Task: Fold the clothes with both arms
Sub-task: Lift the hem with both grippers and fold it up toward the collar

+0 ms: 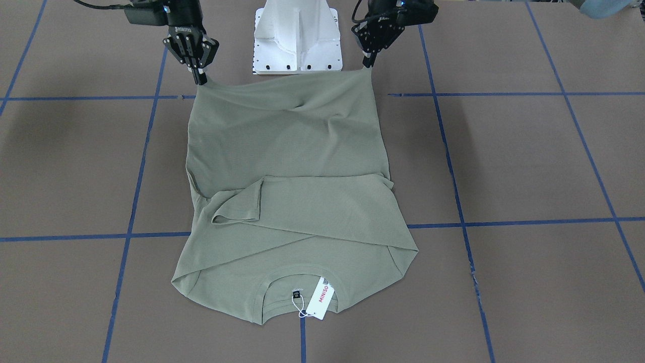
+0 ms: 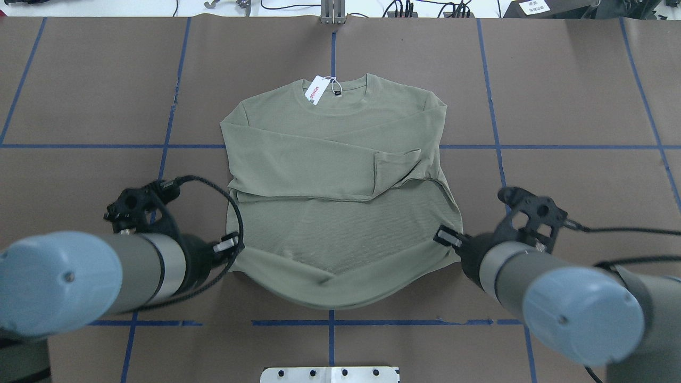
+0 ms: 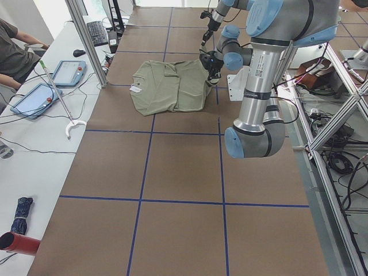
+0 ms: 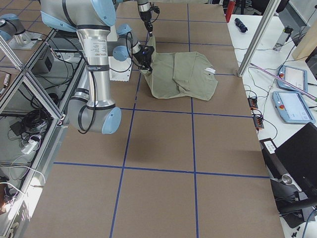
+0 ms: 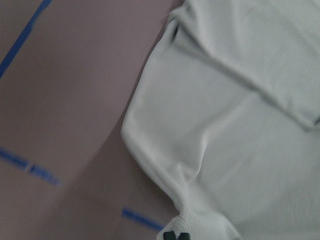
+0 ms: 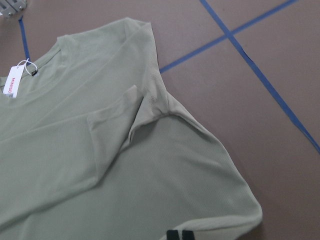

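Observation:
The sage-green long-sleeved shirt (image 1: 292,201) lies on the brown table with its neck and white MINISO hang tag (image 1: 322,298) away from the robot. Both sleeves are folded across the chest (image 2: 330,159). My left gripper (image 1: 369,63) is shut on one hem corner, and my right gripper (image 1: 199,78) is shut on the other. The hem is lifted off the table and sags between them (image 2: 330,287). In the overhead view the left gripper (image 2: 234,250) and the right gripper (image 2: 444,236) sit at the shirt's near corners. Each wrist view shows pinched cloth, at the left fingertips (image 5: 175,235) and at the right fingertips (image 6: 180,234).
The white pedestal base (image 1: 297,35) stands just behind the lifted hem. Blue tape lines (image 1: 302,234) grid the table. A side bench with tablets (image 3: 69,72) and a seated person (image 3: 11,46) lies beyond the shirt's neck end.

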